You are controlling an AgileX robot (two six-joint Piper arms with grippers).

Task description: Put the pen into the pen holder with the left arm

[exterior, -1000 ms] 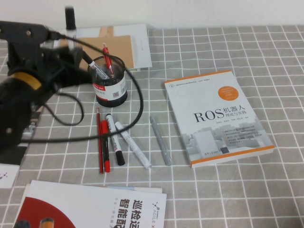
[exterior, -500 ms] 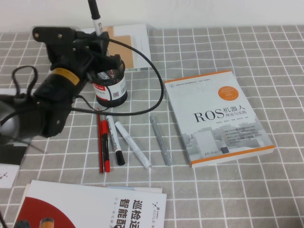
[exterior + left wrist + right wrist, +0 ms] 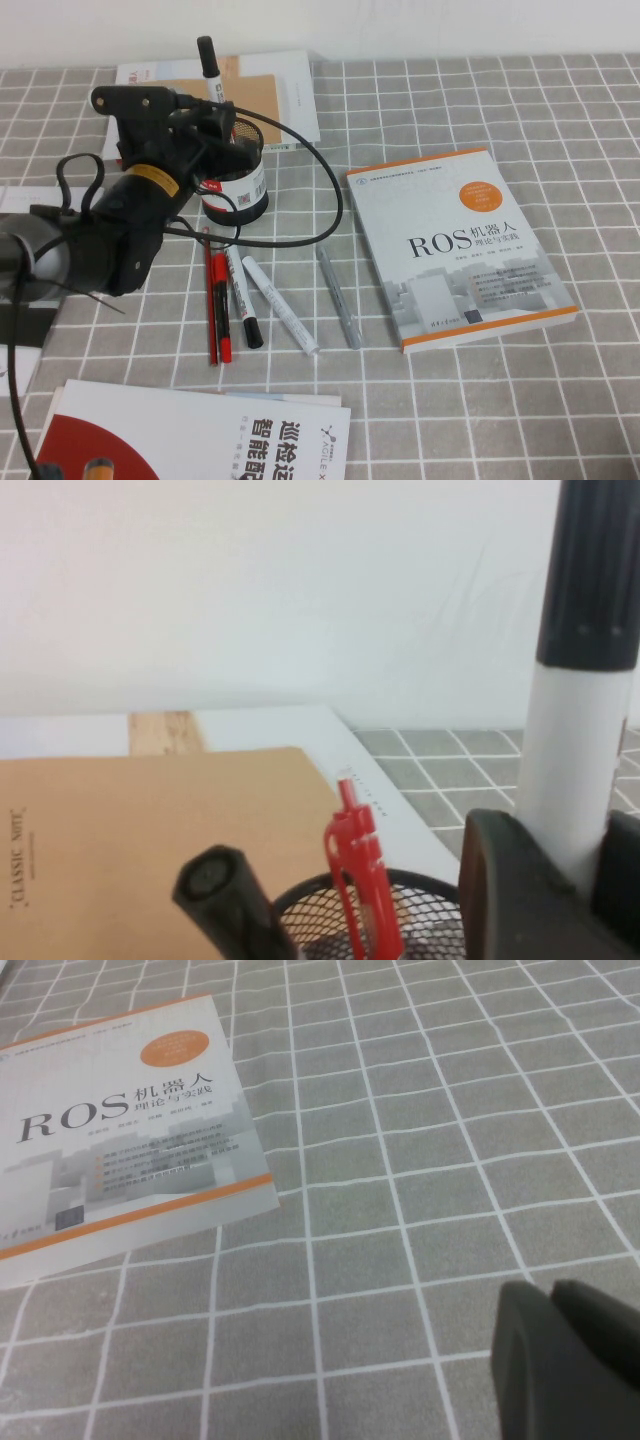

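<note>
Thick white-barrelled marker with black cap (image 3: 210,72): upright, pinched in left gripper (image 3: 205,112), directly above round black wire-mesh pen holder (image 3: 240,185); clear air around the cap. Right gripper (image 3: 565,1355): over bare desk (image 3: 420,1160), fingers pressed together.
</note>
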